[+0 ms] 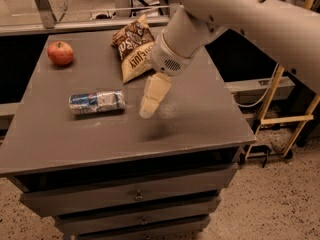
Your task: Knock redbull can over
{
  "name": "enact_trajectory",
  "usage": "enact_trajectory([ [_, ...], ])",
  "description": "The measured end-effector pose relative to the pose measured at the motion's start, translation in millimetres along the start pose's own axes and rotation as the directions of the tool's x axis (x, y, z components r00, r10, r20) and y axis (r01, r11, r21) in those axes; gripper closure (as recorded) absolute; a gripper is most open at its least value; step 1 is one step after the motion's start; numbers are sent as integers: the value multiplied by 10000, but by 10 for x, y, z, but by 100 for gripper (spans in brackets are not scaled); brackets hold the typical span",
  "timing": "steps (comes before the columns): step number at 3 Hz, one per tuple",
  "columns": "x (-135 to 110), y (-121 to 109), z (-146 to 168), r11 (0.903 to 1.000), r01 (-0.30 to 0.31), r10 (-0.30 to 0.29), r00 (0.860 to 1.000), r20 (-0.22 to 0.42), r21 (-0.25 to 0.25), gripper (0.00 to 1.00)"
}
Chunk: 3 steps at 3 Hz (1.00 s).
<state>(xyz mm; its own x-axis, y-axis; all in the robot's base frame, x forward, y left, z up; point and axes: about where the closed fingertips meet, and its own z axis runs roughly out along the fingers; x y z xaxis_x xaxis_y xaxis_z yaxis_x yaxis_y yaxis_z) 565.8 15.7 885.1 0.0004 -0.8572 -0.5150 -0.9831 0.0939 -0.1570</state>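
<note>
The redbull can [97, 102] lies on its side on the grey cabinet top [200, 114], left of centre, silver and blue, its length running left to right. My gripper [149, 108] hangs from the big white arm, just right of the can with a small gap between them, a little above the surface. It holds nothing.
A red apple [60, 53] sits at the back left corner. A brown and cream chip bag [133, 48] lies at the back centre, partly behind my arm. Drawers run below the front edge. A yellow-framed cart [287, 115] stands to the right of the cabinet.
</note>
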Motion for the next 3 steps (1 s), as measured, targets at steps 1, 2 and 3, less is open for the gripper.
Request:
enact_trajectory([
  [1, 4, 1, 0, 10000, -77, 77, 10000, -9, 0, 0],
  [2, 57, 25, 136, 9975, -172, 167, 9998, -74, -680, 0],
  [3, 57, 25, 136, 9975, -171, 166, 9998, -74, -681, 0],
])
